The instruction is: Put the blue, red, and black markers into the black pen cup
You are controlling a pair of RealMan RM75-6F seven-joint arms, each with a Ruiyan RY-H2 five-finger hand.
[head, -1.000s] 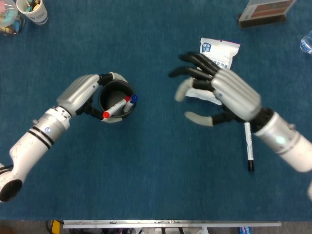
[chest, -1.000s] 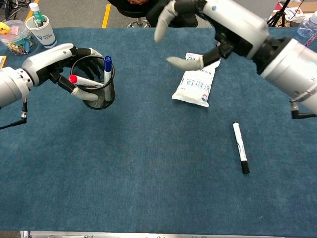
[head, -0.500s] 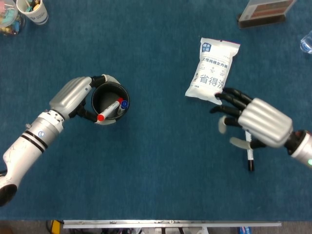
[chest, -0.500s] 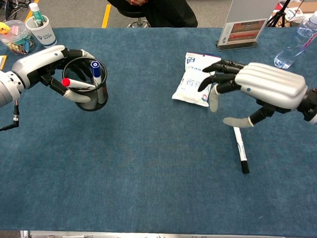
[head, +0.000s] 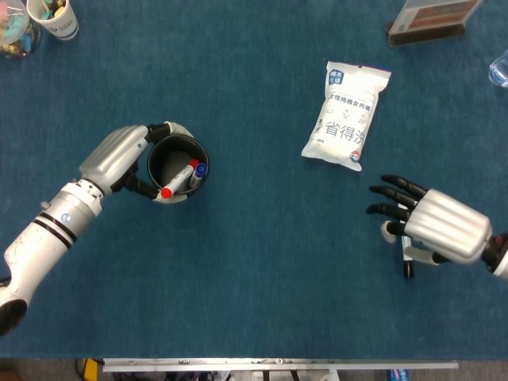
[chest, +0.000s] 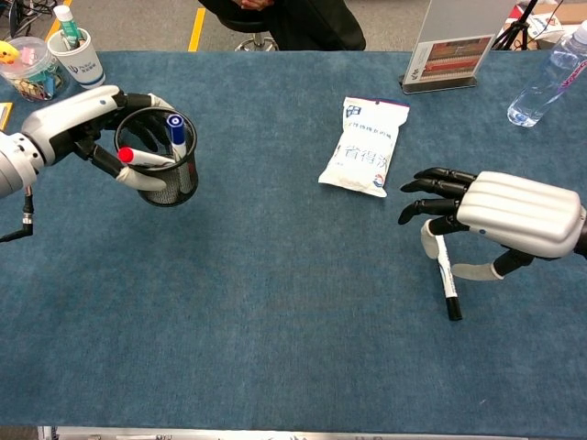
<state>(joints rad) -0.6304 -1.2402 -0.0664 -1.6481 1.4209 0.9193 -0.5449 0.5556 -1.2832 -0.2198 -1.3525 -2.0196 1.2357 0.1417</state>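
Observation:
The black mesh pen cup (head: 159, 159) (chest: 158, 185) is held up off the table at the left, and my left hand (head: 117, 153) (chest: 75, 117) grips it around its side. A red-capped marker (head: 176, 182) (chest: 139, 157) and a blue-capped marker (head: 200, 170) (chest: 176, 136) stand inside it. At the right, the black marker (head: 408, 263) (chest: 448, 280) lies flat on the blue cloth. My right hand (head: 435, 230) (chest: 514, 215) is low over its upper end, fingers spread, with the thumb and one fingertip on either side of the pen. The marker's upper part is hidden in the head view.
A white packet of disposable underwear lies between the hands, further back. A sign stand (chest: 453, 44) and a water bottle (chest: 548, 79) are at the back right. A paper cup (chest: 77, 51) and a plastic tub (chest: 27, 70) are at the back left.
My right hand has moved from above the underwear packet to the near right and down over the black marker. The left hand has drawn the cup slightly to the left.

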